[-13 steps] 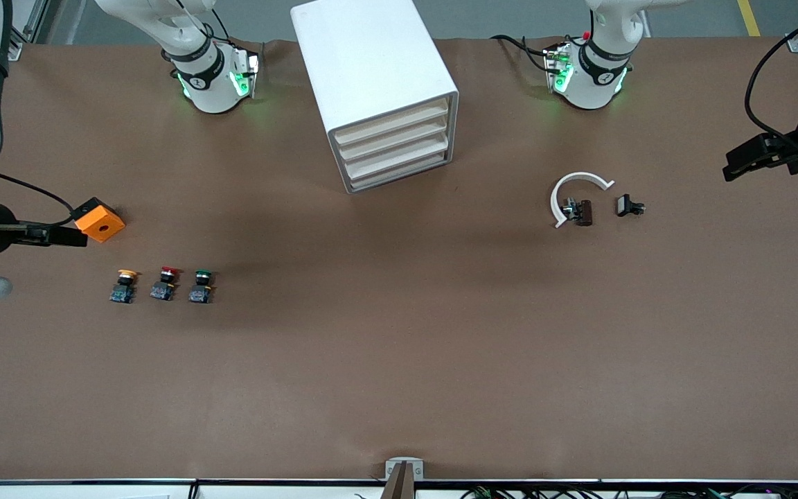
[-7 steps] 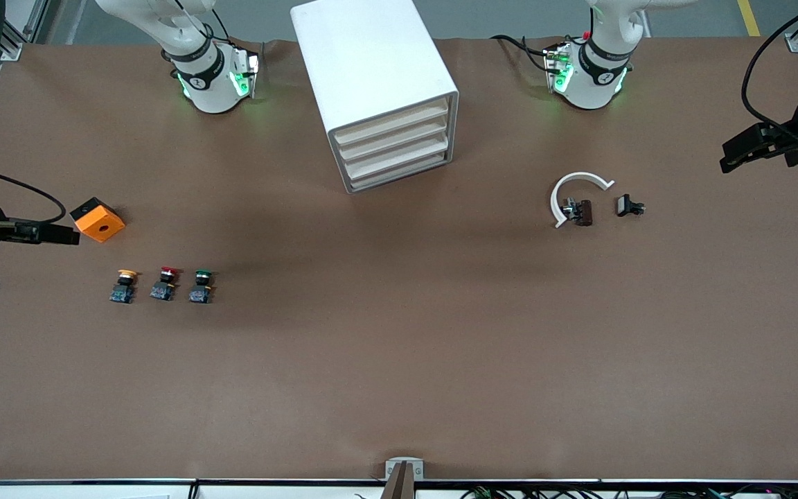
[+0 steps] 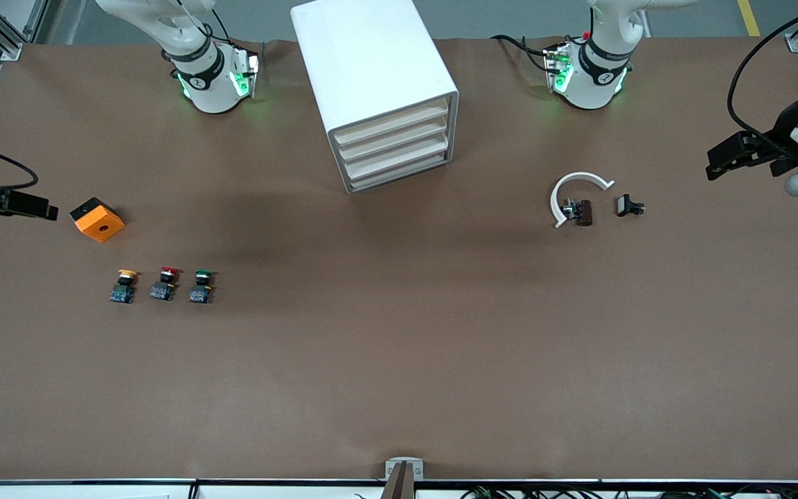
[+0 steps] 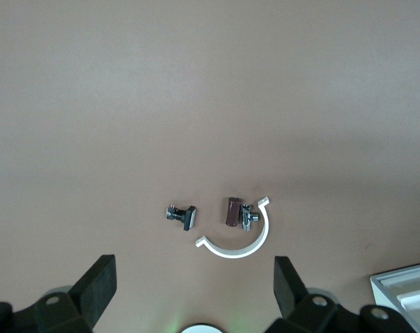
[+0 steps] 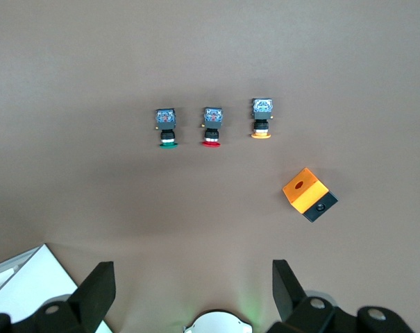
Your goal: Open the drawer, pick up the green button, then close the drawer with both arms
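The white cabinet (image 3: 371, 69) stands between the arms' bases, and its three stacked beige-fronted drawers (image 3: 393, 147) are all shut. The green-capped button (image 3: 201, 285) stands on the table toward the right arm's end, beside the red-capped one; it also shows in the right wrist view (image 5: 166, 125). My right gripper (image 3: 32, 206) is open and empty, up in the air at the table's edge beside the orange block. My left gripper (image 3: 721, 163) is open and empty, up in the air at the left arm's end of the table. Both show wide open in their wrist views (image 4: 194, 288) (image 5: 192, 288).
A red-capped button (image 3: 165, 283) and a yellow-capped button (image 3: 124, 285) stand in a row with the green one. An orange block (image 3: 98, 220) lies farther from the camera than they do. A white C-shaped ring (image 3: 577, 188) and small dark parts (image 3: 629, 206) lie toward the left arm's end.
My right gripper has risen a little higher above the table. My left gripper has shifted a little toward the cabinet. Nothing on the table has moved.
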Controlling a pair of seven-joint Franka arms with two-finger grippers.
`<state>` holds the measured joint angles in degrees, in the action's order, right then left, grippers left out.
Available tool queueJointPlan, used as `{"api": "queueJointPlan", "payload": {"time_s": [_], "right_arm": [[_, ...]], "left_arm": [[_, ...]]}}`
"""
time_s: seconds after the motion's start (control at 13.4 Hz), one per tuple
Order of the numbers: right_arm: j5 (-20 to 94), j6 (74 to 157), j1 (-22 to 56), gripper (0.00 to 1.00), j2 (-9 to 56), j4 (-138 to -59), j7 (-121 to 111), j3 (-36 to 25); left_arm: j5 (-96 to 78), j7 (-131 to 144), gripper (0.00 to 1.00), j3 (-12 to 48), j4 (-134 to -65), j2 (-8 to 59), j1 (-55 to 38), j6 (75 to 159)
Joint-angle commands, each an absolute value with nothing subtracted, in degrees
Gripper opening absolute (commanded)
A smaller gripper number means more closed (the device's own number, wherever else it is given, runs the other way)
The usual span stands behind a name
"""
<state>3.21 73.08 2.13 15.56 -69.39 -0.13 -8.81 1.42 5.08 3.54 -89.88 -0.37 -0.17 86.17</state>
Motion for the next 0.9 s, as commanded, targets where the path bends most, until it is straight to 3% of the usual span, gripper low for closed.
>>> {"api": "queueJointPlan", "payload": {"time_s": [0.0, 0.45, 0.67, 0.82], "right_arm": [[3.43, 71.90, 1.32, 1.00, 11.00, -69.87, -0.70, -8.18], [3.17, 73.12, 1.05, 1.00, 7.48, -75.04, -0.62, -8.26], [1.67, 83.46, 1.32, 1.00, -3.30, -90.38, -0.70, -7.74], [1.23, 86.04, 1.14, 1.00, -6.85, -95.00, -0.70, -7.12]], "left_arm": [[0.79, 3.78, 1.00, 4.04, -98.50, -6.49, -0.09, 90.69], [0.79, 2.81, 1.00, 4.31, -98.96, -7.74, -0.18, 90.53], [0.88, 2.81, 1.00, 4.31, -99.14, -7.82, -0.18, 90.18], [1.14, 2.81, 1.00, 4.31, -99.32, -7.65, -0.18, 90.26]]}}
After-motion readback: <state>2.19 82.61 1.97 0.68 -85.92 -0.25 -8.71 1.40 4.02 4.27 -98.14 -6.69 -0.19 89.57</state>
